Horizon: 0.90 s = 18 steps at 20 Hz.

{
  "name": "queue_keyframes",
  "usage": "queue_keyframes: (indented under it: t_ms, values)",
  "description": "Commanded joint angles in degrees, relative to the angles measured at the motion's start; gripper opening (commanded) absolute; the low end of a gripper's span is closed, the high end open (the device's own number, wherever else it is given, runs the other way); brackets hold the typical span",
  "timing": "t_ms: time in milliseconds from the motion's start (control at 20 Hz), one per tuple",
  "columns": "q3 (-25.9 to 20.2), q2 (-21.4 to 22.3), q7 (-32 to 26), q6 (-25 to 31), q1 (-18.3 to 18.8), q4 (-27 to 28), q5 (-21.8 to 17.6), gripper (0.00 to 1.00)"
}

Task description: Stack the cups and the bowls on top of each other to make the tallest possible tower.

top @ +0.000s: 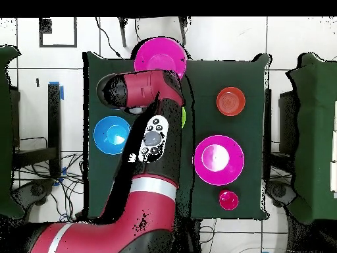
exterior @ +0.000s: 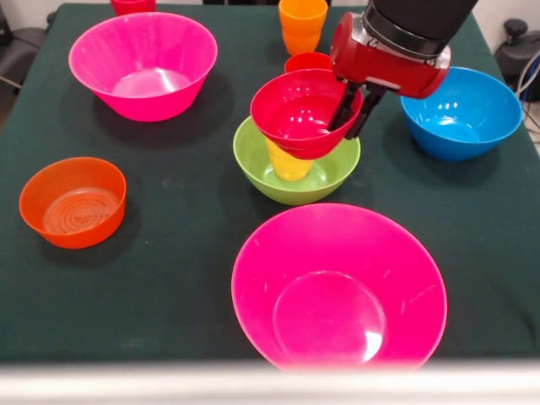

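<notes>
Gripper (exterior: 353,111) is clamped on the rim of the small red bowl (exterior: 299,114), which sits tilted atop the yellow cup (exterior: 287,162) in the lime-green bowl (exterior: 295,173) mid-counter. Light, glossy, probably slippery: hold by the rim and level it before you release.

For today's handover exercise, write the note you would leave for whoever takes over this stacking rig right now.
Gripper: shut on the small red bowl, fingers pinching its rim.
Tower so far: lime-green bowl, yellow cup standing in it, the small red bowl on top, tilted.
Loose on the table: two pink bowls, blue bowl, translucent orange bowl, orange cup, and a red cup behind the tower.
Left: settle and release the red bowl, then probably add the cups.
</notes>
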State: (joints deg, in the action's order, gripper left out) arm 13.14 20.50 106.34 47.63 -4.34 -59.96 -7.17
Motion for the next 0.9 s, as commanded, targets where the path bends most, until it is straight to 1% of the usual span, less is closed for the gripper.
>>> queue_keyframes:
  t_ms: [50, 350, 900]
  values:
    - [-4.89, -1.96, -3.97, 2.48, 0.1, -4.97, -3.8, 0.0]
    - [-4.68, -3.18, -2.77, 3.12, 0.12, -4.6, -3.55, 0.0]
    - [-5.41, -0.93, -3.03, 1.54, 0.72, -8.39, -2.92, 0.0]
